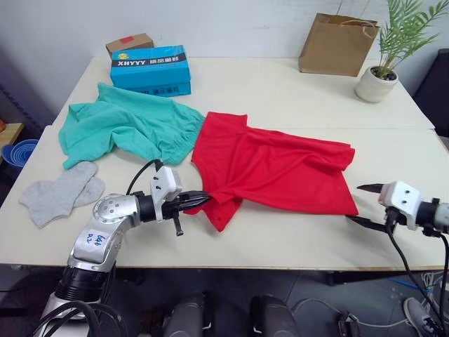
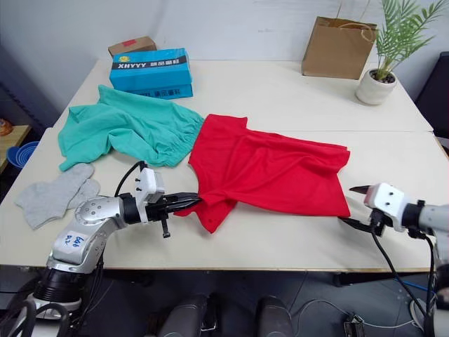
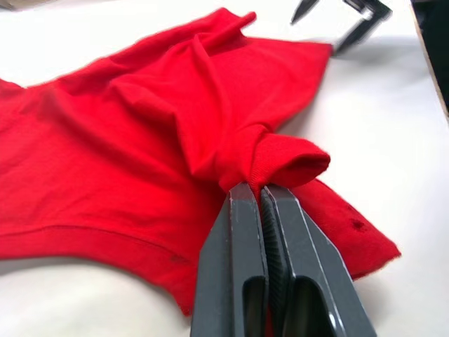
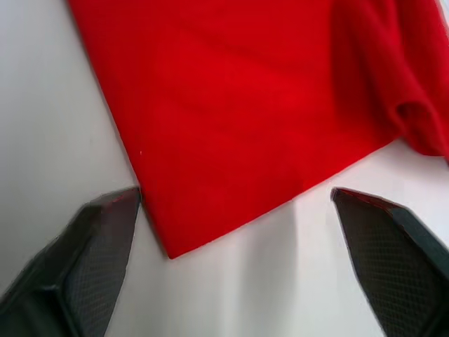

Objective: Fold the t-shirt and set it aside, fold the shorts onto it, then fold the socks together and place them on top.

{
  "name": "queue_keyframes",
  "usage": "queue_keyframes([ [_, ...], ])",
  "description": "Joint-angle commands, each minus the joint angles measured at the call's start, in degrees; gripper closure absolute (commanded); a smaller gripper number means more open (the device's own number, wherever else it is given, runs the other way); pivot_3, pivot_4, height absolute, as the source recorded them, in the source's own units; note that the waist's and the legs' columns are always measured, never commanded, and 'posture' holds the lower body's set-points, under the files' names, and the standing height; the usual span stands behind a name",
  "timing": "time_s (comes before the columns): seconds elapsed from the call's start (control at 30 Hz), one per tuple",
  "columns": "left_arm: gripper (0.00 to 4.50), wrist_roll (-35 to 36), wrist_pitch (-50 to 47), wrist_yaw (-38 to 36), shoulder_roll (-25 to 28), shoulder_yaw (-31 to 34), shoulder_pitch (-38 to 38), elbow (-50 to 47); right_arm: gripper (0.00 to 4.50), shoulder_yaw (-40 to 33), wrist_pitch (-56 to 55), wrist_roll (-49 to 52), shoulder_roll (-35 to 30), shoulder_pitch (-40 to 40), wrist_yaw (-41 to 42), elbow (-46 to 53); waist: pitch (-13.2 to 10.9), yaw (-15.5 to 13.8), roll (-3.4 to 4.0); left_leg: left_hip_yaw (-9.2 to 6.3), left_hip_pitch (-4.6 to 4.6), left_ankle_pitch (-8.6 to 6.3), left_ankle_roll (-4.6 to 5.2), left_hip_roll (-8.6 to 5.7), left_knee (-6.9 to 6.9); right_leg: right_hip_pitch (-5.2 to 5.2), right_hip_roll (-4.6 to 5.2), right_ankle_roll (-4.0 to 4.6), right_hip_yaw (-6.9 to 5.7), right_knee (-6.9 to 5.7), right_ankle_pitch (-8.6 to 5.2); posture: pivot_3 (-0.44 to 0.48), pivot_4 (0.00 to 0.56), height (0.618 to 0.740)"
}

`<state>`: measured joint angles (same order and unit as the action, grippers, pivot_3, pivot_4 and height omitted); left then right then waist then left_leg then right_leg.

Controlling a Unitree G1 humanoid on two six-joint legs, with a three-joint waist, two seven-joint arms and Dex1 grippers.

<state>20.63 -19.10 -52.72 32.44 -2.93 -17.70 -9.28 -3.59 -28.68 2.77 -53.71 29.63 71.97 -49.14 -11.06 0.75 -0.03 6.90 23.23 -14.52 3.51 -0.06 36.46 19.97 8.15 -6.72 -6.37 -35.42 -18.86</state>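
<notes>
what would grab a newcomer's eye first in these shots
The bright red t-shirt spread across the middle of the table, with the left gripper shut on its near sleeve. The right gripper hangs open at the shirt's near hem corner. Teal-green shorts and grey socks lie to the left.

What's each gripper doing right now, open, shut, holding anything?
Left gripper: shut on a fold of the t-shirt near its sleeve.
Right gripper: open, holding nothing, at the t-shirt's hem corner.

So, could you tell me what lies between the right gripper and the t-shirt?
Nothing: the right gripper is open at the t-shirt corner.
</notes>
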Motion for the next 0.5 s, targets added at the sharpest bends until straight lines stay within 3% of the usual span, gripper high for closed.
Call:
queue_keyframes([
  [0.03, 4.5, 1.0, -1.2, 0.2, 0.3, 0.4, -0.2, -2.8, 1.63, 1.7, 0.9, 0.3, 0.9, 3.7, 4.0, -2.9, 0.0, 0.0, 0.0, 0.0, 0.0, 0.0, 0.0, 0.01, 0.0, 0.0, 0.0, 0.0, 0.0, 0.0, 0.0, 0.0, 0.15, 0.74],
  [0.3, 4.5, 2.2, -5.1, 0.3, 0.9, 1.1, 2.2, -4.6, 4.46, 2.2, 3.7, 1.6, 2.0, 4.3, 5.6, -0.7, 0.0, -0.1, 0.01, -0.08, 0.01, -0.01, -0.01, 0.01, 0.05, -0.08, 0.02, 0.0, -0.06, 0.02, 0.0, 0.0, 0.15, 0.74],
  [0.5, 4.5, 7.1, -9.9, -1.5, 1.8, 2.9, 3.6, -5.9, 4.46, -1.1, 11.6, 7.8, -0.2, -1.2, 8.2, 9.3, 0.0, -0.4, 0.03, -0.15, 0.01, -0.02, -0.03, 0.01, 0.05, -0.07, 0.05, 0.0, -0.08, 0.02, 0.0, 0.0, 0.15, 0.74],
])
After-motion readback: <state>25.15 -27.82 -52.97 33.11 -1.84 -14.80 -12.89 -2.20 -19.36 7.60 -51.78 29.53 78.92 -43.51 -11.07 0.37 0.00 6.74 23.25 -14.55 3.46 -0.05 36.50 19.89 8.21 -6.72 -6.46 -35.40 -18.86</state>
